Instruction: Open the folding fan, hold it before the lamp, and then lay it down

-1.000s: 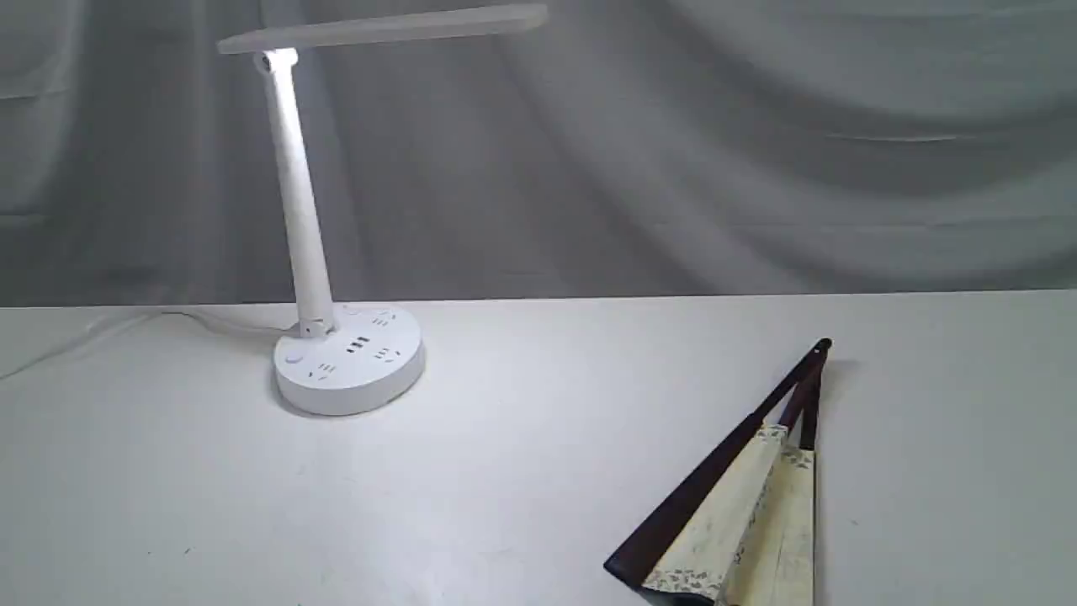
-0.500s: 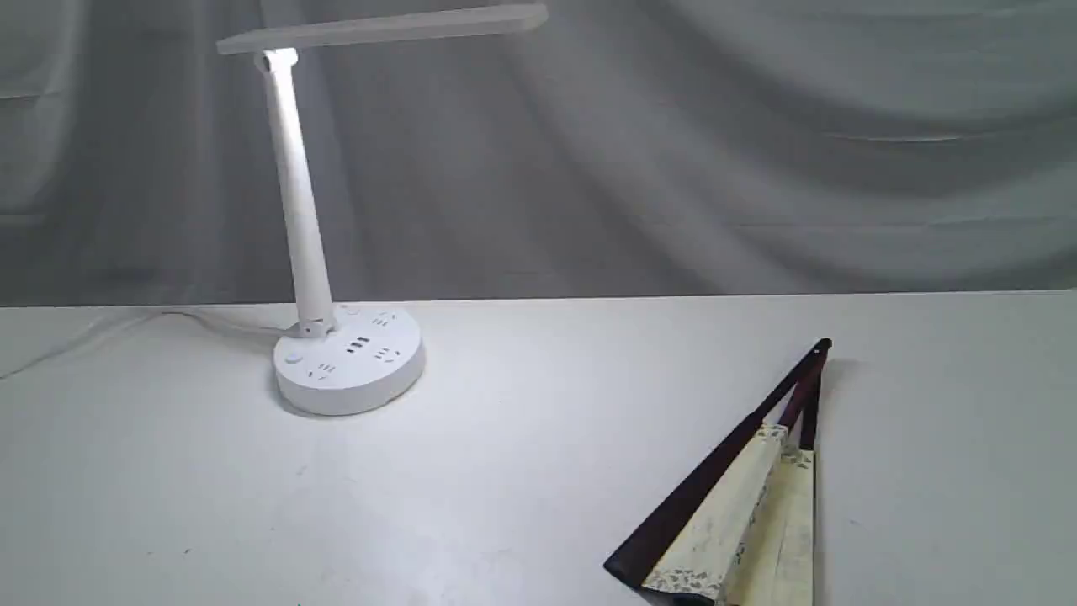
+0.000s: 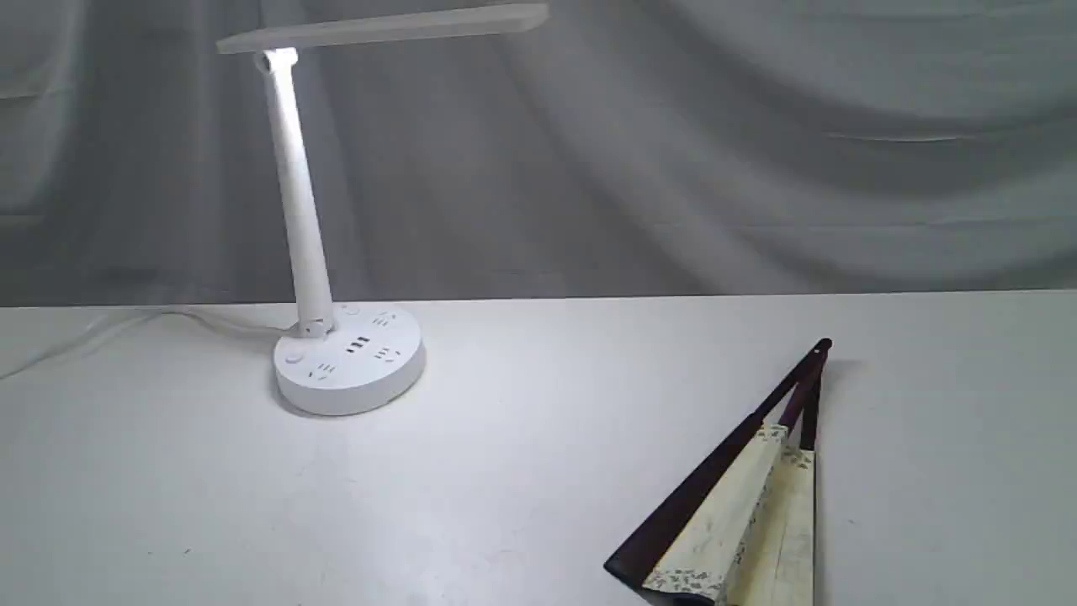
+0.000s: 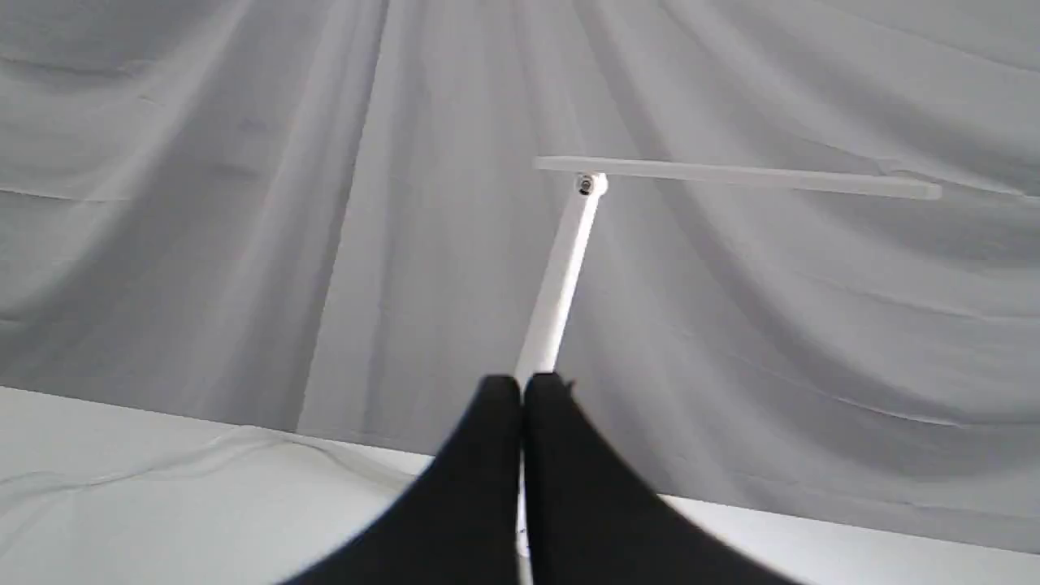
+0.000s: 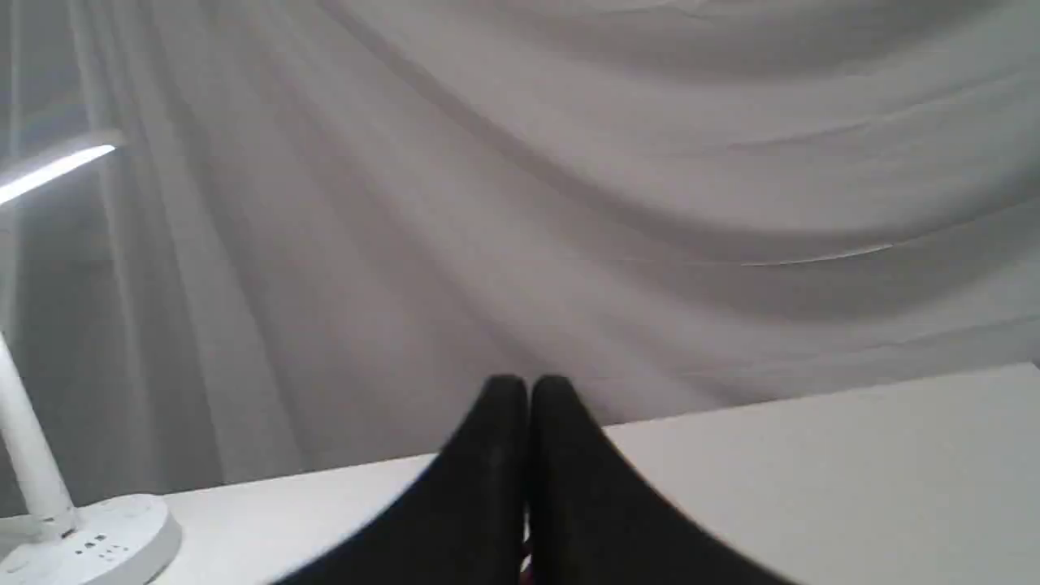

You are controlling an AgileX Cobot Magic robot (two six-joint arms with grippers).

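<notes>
The folding fan lies on the white table at the front right, only slightly spread, its dark maroon guard on the left and cream leaf running off the lower edge. The white lamp stands at the back left, lit, its flat head reaching right. Neither gripper shows in the exterior view. In the left wrist view my left gripper is shut with nothing in it, facing the lamp stem. In the right wrist view my right gripper is shut and empty, with the lamp base off to one side.
A grey draped cloth hangs behind the table. The lamp's white cable trails along the table's back left. The white table top stretches between lamp and fan.
</notes>
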